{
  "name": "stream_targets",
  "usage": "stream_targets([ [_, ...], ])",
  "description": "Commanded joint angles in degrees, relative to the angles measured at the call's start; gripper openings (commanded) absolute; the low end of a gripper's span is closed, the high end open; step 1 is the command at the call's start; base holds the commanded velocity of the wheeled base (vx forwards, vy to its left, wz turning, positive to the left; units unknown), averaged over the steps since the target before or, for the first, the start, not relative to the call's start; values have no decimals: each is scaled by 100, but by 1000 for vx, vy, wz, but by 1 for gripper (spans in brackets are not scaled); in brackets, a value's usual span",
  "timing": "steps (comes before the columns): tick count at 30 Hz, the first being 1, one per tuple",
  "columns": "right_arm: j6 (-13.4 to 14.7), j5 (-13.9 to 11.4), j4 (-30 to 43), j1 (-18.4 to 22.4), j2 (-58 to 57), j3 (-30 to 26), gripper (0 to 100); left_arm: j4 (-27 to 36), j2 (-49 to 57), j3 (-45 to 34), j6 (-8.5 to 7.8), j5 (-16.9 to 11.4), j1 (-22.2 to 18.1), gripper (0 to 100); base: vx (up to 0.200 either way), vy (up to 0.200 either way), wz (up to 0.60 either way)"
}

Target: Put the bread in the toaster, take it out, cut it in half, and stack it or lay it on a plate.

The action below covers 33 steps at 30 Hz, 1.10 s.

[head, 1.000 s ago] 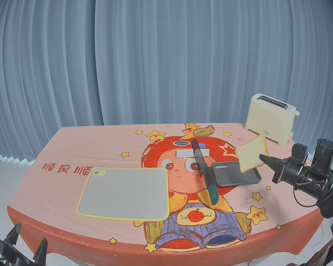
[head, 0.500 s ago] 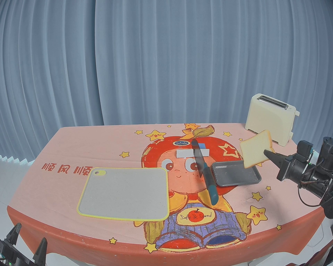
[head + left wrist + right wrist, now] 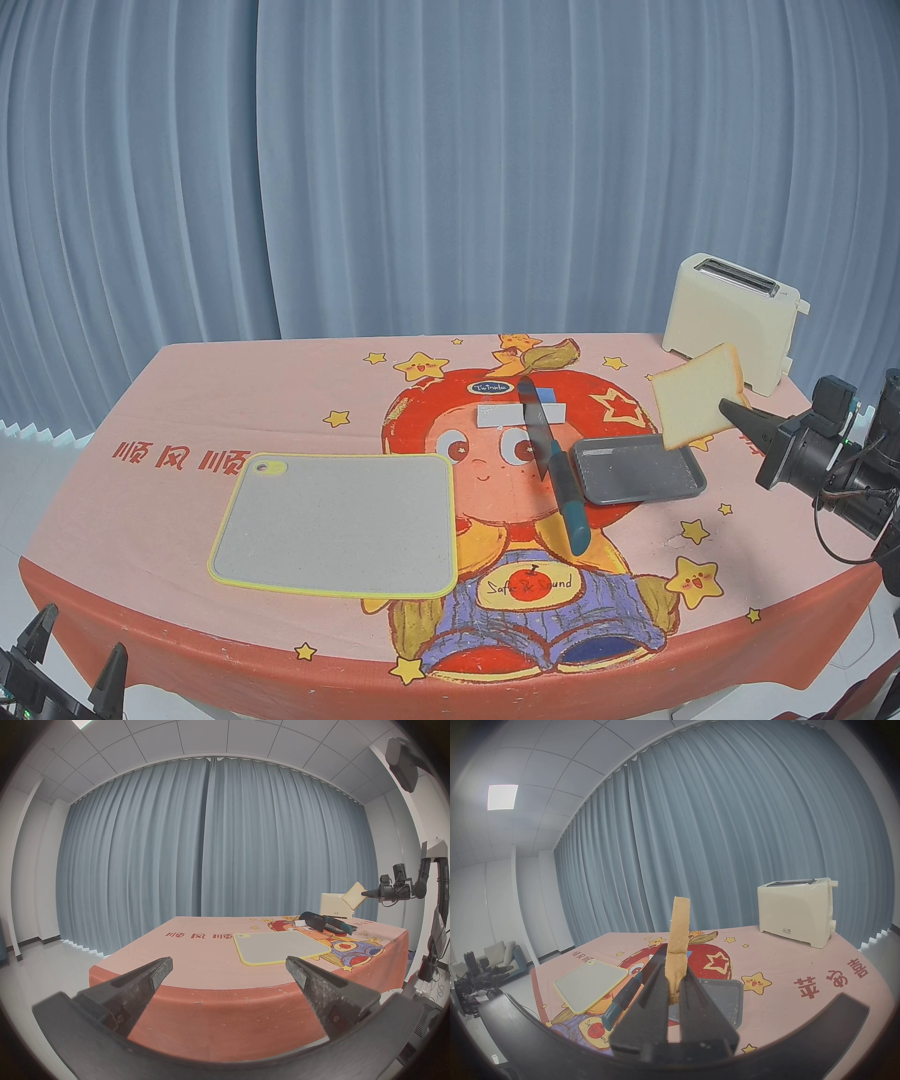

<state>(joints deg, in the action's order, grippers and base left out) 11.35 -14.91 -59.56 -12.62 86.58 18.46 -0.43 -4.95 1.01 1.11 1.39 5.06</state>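
Pinching bread (image 3: 698,405) in right fingers (image 3: 652,1000) near labelled toaster (image 3: 731,323).

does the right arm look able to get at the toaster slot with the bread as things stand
Probably yes. The right gripper holds the bread in the air just short of the toaster, with nothing standing between them, and the top slot looks empty. It may need to rise first.

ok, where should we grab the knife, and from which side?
Take the knife by its teal handle, at the end nearest the table's front, from above, closing across it. The blade points away, lying over a white block, and the tray crowds the handle's far end. The left hand is open; the right hand holds bread.
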Motion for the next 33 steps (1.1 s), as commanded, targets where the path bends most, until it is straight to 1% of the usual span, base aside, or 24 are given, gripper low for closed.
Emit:
stream_targets([
  [1,-19,6,-11,5,8,-70,0,-1,-6,-101,3,2,-5,100,0,-200,0],
  [11,-124,6,-11,-4,8,-88,0,-1,-6,-101,3,2,4,100,0,-200,0],
  [33,-195,-3,-20,22,-1,-97,0,-1,-6,-101,3,2,-5,100,0,-200,0],
])
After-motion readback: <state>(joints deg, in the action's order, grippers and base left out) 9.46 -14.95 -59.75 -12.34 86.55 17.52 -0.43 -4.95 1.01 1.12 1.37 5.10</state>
